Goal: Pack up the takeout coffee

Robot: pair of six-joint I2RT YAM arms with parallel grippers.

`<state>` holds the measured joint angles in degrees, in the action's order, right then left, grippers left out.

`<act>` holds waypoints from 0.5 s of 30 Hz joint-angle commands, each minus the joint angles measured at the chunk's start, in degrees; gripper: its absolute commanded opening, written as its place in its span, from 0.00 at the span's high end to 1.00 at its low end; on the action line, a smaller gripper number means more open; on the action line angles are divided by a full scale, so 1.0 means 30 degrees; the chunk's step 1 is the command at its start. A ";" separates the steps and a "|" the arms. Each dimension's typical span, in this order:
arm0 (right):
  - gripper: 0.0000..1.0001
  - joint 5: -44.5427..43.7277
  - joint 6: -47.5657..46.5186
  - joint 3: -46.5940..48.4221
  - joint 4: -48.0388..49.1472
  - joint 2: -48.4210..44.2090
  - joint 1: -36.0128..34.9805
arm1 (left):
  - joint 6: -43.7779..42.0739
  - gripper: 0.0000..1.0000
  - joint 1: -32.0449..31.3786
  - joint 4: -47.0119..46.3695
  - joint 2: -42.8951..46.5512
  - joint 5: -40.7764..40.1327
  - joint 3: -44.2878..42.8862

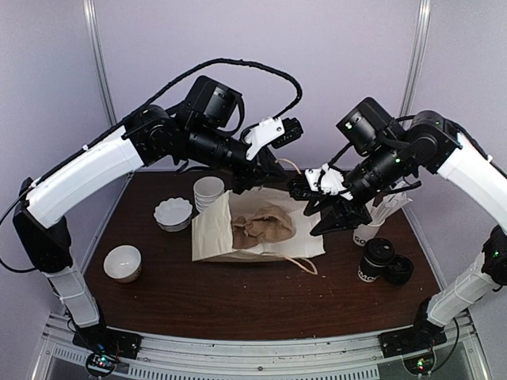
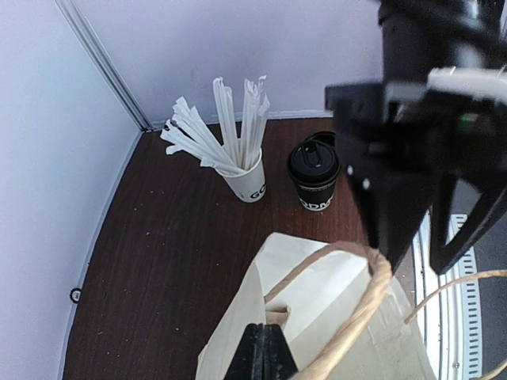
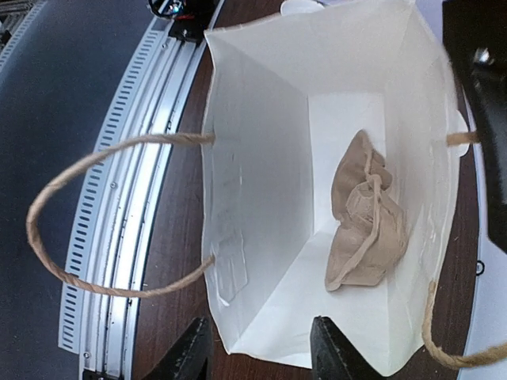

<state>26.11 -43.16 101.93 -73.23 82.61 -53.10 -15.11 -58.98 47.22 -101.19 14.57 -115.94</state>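
Lying on its side in the middle of the worktop (image 1: pixel 198 293), the bag (image 1: pixel 261 237) has its mouth turned toward the right arm, with crumpled brown paper (image 3: pixel 364 214) resting inside against the bottom. The left fingers (image 2: pixel 265 356) are pressed together on the bag's upper rim, pinching the paper next to a twine handle (image 2: pixel 356 309). The right fingers (image 3: pixel 188 355) are spread at the mouth's lower rim, which sits between them without being gripped. The coffee (image 1: pixel 376 260) stands upright on the worktop to the right of the bag, outside it and clear of both arms, its black lid on. Just behind it is a white cup (image 2: pixel 252 180) full of wrapped sticks, and a separate black lid (image 1: pixel 398 271) lies touching the coffee's right side. Left of the bag are a stack of cups (image 1: pixel 208 192) against its back corner, a fluted dish (image 1: pixel 173 214) and, nearer the front edge, a bowl (image 1: pixel 123 263)
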 commanded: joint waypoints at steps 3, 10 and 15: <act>0.57 -0.2301 0.0380 -0.2503 0.3014 0.0281 -0.0827 | 0.0548 1.00 -0.0670 -0.2519 0.0810 -0.0278 0.2585; 0.53 -0.6008 0.0572 -0.3941 0.5022 0.0457 -0.2561 | 0.2086 1.00 -0.1023 -0.5066 0.2352 -0.2196 0.5831; 0.53 -0.7419 0.1055 -0.4093 0.5745 0.0745 -0.3378 | 0.3766 1.00 -0.1020 -0.7922 0.3874 -0.2627 0.8452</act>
<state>9.96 -41.67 89.76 -60.16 84.25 -61.80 -8.99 -62.11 34.48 -94.24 8.93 -94.30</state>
